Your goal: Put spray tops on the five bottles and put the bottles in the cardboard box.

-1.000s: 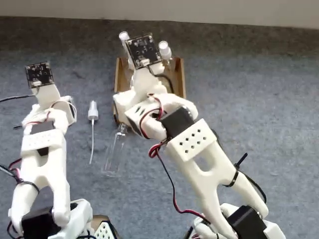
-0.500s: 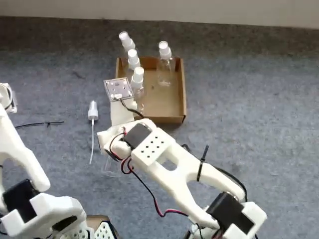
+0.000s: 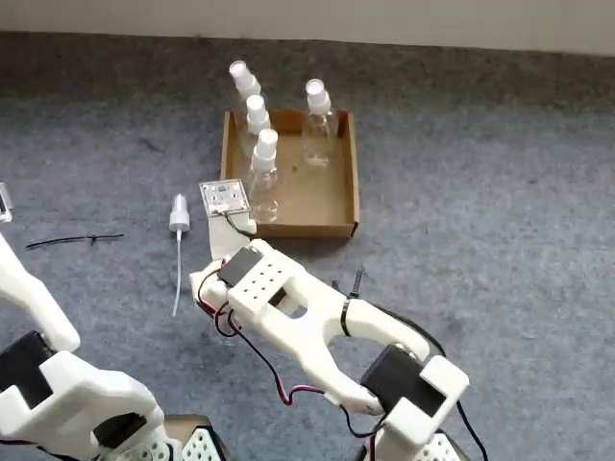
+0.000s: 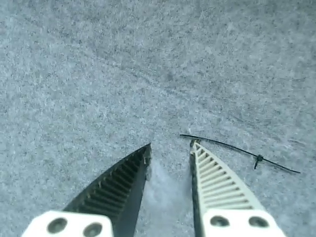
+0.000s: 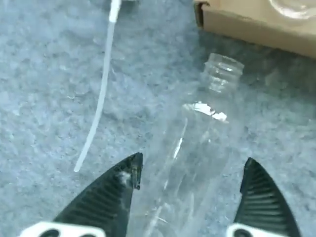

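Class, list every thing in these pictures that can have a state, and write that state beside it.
Four capped bottles: upright, spray tops on, at the cardboard box.
Fifth bottle: lying on the carpet, neck bare.
Loose spray top: lying on the carpet, unfitted.
Right tool: open, straddling the fifth bottle.
Left tool: open, holding nothing.

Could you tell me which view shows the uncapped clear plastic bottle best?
The right wrist view: the uncapped clear plastic bottle lies between the right gripper's open jaws. In the high view the right arm covers it; the left wrist view faces carpet.
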Motion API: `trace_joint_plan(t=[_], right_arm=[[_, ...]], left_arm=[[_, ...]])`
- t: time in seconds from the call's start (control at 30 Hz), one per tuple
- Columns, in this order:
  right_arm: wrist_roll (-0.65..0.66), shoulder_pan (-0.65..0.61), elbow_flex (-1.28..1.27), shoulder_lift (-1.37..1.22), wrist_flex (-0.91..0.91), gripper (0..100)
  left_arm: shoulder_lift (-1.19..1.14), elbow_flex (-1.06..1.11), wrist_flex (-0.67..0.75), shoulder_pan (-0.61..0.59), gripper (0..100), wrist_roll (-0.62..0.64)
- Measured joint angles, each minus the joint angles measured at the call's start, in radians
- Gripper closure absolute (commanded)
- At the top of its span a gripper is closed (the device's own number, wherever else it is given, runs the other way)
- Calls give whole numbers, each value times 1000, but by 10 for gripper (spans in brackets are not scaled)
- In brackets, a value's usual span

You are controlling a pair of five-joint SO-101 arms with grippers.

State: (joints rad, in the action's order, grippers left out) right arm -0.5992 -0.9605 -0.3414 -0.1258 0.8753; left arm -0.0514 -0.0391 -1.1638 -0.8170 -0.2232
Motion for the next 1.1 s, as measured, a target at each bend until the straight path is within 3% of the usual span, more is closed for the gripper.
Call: trace_joint_plan(t=[0.07,0.23,0.4,0.77,0.97,1.1], right_arm=[[0,3,-2,-17,0,992],[112,3,-2,-18,31,995],[324,97,49,-2,311,995],[787,499,176,480,809,993],[1045,850,61,651,801,990],[1109,1091,-101,652,589,990]], left_arm=[[0,0,0,0,866,0],[0,0,0,0,866,0],[0,0,-6,0,866,0],[0,0,-66,44,866,0],[0,0,-140,129,866,0],[0,0,-169,224,866,2]])
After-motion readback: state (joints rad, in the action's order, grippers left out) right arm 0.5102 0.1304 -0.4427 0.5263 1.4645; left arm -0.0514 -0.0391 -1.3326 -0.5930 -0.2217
